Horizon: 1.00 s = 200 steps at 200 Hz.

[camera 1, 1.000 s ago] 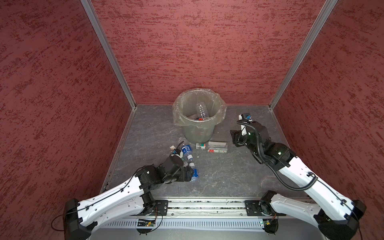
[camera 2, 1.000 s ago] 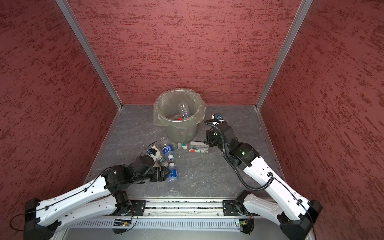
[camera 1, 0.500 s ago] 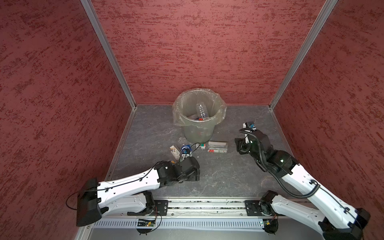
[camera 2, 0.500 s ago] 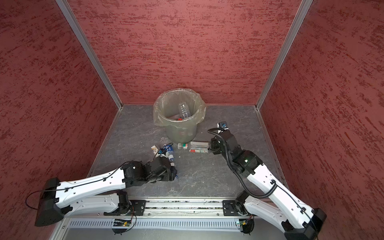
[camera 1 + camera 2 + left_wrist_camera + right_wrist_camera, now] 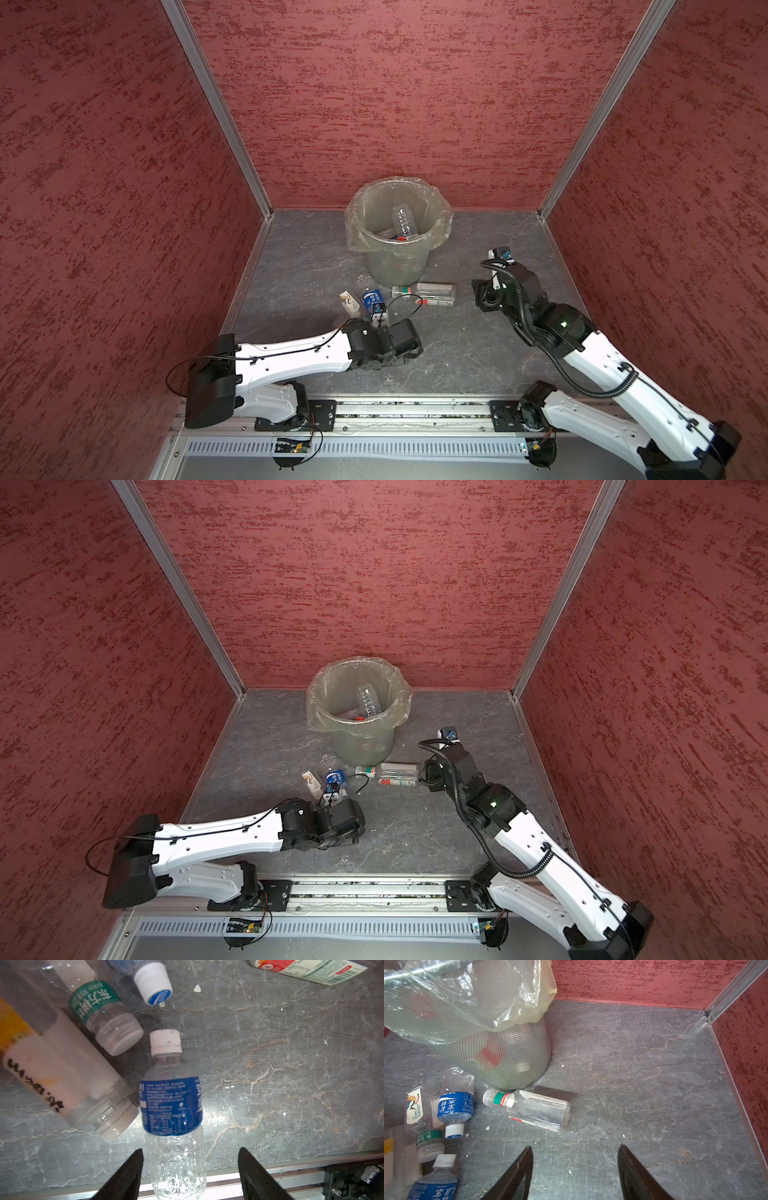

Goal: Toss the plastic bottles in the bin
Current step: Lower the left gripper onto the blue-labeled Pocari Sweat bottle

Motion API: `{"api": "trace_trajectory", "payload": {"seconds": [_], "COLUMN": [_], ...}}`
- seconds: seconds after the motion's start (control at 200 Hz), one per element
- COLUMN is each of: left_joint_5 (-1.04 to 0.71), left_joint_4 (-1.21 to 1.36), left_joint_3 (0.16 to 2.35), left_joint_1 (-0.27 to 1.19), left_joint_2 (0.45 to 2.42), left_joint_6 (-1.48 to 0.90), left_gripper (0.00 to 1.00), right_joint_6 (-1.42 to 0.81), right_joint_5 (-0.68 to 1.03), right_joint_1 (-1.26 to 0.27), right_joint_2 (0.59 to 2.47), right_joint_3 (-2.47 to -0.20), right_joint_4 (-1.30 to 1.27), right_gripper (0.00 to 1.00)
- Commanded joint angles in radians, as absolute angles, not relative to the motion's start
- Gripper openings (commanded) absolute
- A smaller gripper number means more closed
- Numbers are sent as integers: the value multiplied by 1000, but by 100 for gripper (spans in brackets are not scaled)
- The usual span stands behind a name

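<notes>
— One bin (image 5: 395, 270), bag-lined, stands at the back of the floor (image 5: 457, 357). A clear bottle (image 5: 404, 220) leans inside it.
— And the arms?
— Left gripper (image 5: 190, 1150) is down low, jaws parted either side of a blue-labelled bottle (image 5: 171, 1105), with a gap showing on one side. Right gripper (image 5: 575, 1148) is spread and empty, near a square clear bottle (image 5: 537, 1111) lying at the bin's foot.
— Others?
— Several more plastic bottles (image 5: 104, 1014) lie beside the blue one.

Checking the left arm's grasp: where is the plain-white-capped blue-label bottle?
In the left wrist view the blue-label bottle lies between the left gripper's spread fingers, beside a milky bottle.
</notes>
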<state>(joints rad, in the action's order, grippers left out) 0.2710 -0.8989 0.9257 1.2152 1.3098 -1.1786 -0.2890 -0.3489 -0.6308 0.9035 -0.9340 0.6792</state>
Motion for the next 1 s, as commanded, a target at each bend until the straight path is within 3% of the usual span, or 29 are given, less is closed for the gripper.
{"api": "trace_trajectory", "payload": {"seconds": [0.0, 0.997], "left_joint_5": [306, 50], "left_joint_4": [-957, -769], "left_joint_3": [937, 936], "left_joint_1": [1218, 1117], "left_joint_2": [1305, 1504], "left_joint_6": [-1236, -1080], "left_gripper": [72, 70], "right_joint_6": [-305, -300], "right_joint_5": [-336, -286], "right_joint_1": [-623, -621], "right_joint_2": [884, 864], "right_joint_3": [-937, -928], "right_joint_4": [669, 652], "right_gripper": [65, 65]}}
